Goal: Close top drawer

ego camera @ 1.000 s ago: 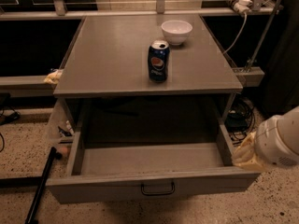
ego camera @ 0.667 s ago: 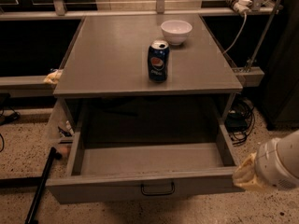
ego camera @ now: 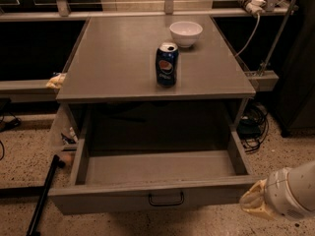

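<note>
The top drawer (ego camera: 157, 168) of the grey cabinet stands pulled far out, and its inside is bare. Its flat grey front (ego camera: 98, 200) faces me at the bottom of the camera view, with a small black wire handle (ego camera: 166, 199) in the middle. My gripper (ego camera: 254, 202) shows at the bottom right as a yellowish tip on a white arm (ego camera: 295, 188). It sits just beside the right end of the drawer front, at about the same height. The lower drawers are hidden under the open one.
A blue Pepsi can (ego camera: 167, 64) and a white bowl (ego camera: 185, 33) stand on the cabinet top (ego camera: 113, 58). A black rod (ego camera: 43, 195) leans at the lower left. Cables (ego camera: 253, 124) lie on the speckled floor to the right.
My arm has moved down the right side of the view, from beside the drawer's right wall to the right end of the drawer front. The drawer has not moved.
</note>
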`<control>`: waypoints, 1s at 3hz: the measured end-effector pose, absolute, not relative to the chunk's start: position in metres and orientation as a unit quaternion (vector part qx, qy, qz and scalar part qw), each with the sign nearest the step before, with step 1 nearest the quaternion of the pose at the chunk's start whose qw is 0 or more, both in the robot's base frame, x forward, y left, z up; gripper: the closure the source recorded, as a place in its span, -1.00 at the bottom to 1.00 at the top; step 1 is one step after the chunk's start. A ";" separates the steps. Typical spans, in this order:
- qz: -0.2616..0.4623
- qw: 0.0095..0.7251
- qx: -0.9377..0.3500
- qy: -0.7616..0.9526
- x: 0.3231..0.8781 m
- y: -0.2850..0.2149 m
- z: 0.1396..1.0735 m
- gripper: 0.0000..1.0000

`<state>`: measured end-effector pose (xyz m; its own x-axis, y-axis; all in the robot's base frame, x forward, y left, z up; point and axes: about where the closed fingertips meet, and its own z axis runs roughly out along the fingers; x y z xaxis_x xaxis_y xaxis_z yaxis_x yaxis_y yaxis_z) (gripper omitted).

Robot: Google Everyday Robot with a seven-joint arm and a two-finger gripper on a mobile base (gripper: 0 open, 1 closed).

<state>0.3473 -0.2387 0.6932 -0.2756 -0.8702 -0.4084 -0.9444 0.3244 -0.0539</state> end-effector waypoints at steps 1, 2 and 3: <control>0.089 0.200 -0.580 0.785 0.350 -0.236 0.689 1.00; 0.061 0.257 -0.598 0.757 0.364 -0.223 0.678 1.00; 0.041 0.307 -0.607 0.732 0.381 -0.212 0.673 1.00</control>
<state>0.3808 -0.2123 0.6733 -0.0754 -0.8635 -0.4987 -0.9139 0.2599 -0.3119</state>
